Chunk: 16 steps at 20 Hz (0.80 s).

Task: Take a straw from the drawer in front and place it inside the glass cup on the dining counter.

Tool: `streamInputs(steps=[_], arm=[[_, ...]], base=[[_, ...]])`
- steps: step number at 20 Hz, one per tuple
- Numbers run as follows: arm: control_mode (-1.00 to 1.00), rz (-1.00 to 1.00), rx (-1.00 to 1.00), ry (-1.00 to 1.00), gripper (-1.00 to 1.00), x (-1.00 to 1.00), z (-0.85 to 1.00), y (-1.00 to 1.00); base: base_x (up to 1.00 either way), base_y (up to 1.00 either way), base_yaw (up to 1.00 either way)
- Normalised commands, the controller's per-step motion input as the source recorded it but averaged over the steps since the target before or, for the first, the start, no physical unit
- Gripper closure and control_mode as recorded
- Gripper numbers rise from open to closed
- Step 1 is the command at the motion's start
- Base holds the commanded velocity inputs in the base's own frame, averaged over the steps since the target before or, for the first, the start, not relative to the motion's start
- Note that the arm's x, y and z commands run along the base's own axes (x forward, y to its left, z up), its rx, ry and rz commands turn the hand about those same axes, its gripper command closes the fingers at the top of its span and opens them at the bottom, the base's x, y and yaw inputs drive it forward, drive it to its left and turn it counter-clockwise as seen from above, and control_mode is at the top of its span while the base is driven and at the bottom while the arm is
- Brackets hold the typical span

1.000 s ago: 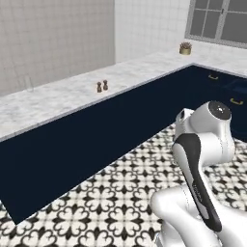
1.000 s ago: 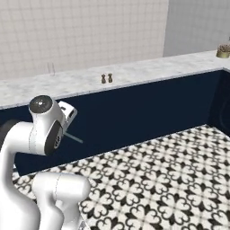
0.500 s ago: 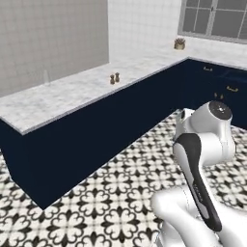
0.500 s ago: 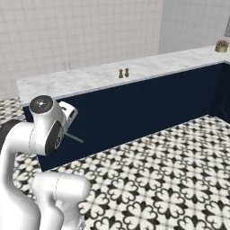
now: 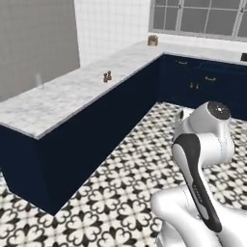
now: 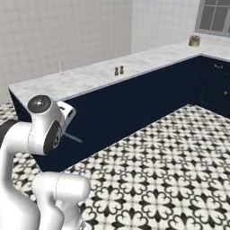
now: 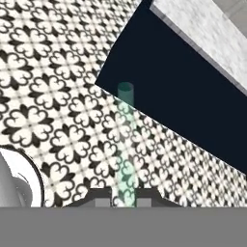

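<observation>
My gripper (image 7: 124,200) is shut on the straw (image 7: 125,140), a thin pale stick that runs up the middle of the hand view over the patterned floor. From the right base view the straw (image 6: 73,136) sticks out of the hand beside my upper arm. The glass cup (image 5: 37,78) stands on the dining counter (image 5: 72,96), a long white marble top over a navy base, near its left end. In the right base view the glass cup (image 6: 60,67) is far off on that dining counter (image 6: 148,60). Which navy front at the far right is the drawer I cannot tell.
Two small brown shakers (image 5: 107,76) stand mid-counter, and a small plant pot (image 5: 153,40) sits in the corner under the window. Navy cabinets with gold handles (image 5: 210,78) line the far wall. Black-and-white tiled floor (image 6: 161,170) lies between me and the counter.
The whole picture has shifted in both base views, so the base has moved; the counter's left end has come into sight. Arm, gripper and straw keep their pose.
</observation>
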Motion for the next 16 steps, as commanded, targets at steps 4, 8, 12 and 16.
streamInputs(steps=[4, 8, 12, 16], arm=[[1.00, 0.00, 0.00, 0.00, 1.00, 0.00, 0.00, 0.00], [1.00, 0.00, 0.00, 0.00, 1.00, 0.00, 0.00, 0.00], [1.00, 0.00, 0.00, 0.00, 1.00, 0.00, 0.00, 0.00], [1.00, 0.00, 0.00, 0.00, 1.00, 0.00, 0.00, 0.00]], base=[[0.00, 1.00, -0.46], [0.00, 1.00, -0.45], [-0.05, 1.00, -0.46], [-0.19, 1.00, -0.46]])
